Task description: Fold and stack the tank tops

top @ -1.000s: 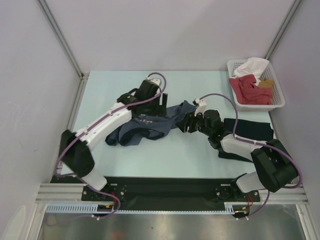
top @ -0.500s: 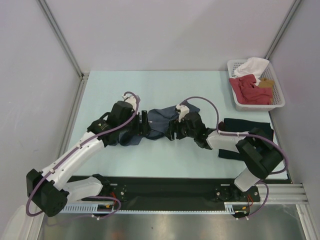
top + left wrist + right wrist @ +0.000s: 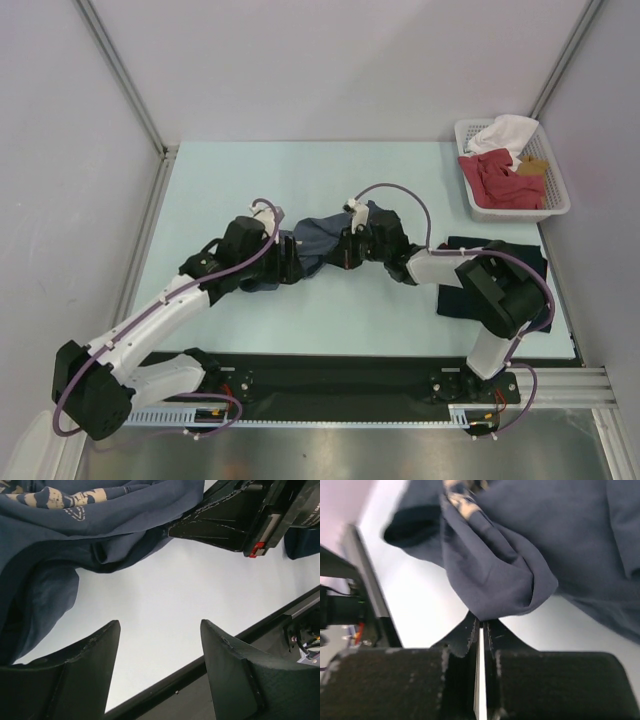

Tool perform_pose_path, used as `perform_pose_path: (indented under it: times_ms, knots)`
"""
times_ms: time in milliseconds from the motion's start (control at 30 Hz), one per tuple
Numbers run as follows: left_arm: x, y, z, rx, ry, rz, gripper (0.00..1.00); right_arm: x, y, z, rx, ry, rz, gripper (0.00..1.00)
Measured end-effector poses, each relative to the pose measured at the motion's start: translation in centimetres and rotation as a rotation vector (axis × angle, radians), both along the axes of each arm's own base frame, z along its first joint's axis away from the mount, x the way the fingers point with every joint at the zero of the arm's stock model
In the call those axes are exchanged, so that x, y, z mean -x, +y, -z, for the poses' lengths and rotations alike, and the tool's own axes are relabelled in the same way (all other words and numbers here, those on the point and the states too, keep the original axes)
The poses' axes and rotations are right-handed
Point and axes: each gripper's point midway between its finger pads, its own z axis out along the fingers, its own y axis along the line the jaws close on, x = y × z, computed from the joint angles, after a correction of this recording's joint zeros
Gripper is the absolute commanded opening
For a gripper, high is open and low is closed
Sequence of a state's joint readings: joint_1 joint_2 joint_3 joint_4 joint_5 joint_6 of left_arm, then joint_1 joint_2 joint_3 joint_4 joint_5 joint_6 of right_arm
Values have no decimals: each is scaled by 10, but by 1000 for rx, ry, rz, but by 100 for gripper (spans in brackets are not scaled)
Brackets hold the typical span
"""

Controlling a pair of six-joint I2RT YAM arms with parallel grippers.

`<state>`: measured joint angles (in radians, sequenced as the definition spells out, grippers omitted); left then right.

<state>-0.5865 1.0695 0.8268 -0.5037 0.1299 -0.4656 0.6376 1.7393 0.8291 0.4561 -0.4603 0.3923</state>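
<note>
On pale table point(image 3: 230, 180): right end effector point(image 3: 481, 625) pinches tank top point(image 3: 560, 540); left end effector point(image 3: 160, 630) open.

Bright even light; soft shadows; right pincer point(image 3: 480, 624), tank top point(image 3: 530, 535) lettering blurred.

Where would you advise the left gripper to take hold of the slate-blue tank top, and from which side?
Probably the thick hem of the slate-blue tank top, drooping beside the open left gripper, approached low from the left arm's side: the right gripper already pinches the opposite fold, leaving this edge free.
</note>
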Motion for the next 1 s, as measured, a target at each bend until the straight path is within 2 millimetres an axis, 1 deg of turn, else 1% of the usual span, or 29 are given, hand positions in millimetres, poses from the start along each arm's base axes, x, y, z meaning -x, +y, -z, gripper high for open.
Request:
perform_pose_path:
  times_ms: [100, 200, 300, 500, 633, 733, 800, 1000]
  knots:
    - [0, -4, -1, 37, -17, 13, 66, 7, 3, -15, -99, 6, -64, 0]
    - [0, -9, -5, 79, -44, 34, 63, 22, 7, -26, -187, 31, -138, 0]
    - [0, -15, -9, 119, -71, 58, 62, 37, 10, -40, -287, 60, -217, 0]
    - [3, -22, -6, 178, -97, 94, 59, 53, 3, -71, -432, 67, -314, 0]
    - [5, -27, -12, 232, -124, 111, 58, 62, 1, -87, -487, 62, -369, 0]
    - [4, -29, -18, 270, -161, 122, 56, 68, 0, -92, -508, 77, -397, 0]
    - [4, -31, -20, 293, -179, 132, 54, 71, 0, -92, -517, 106, -408, 0]
    - [1, -40, -20, 331, -184, 167, 53, 73, -1, -78, -517, 236, -400, 0]
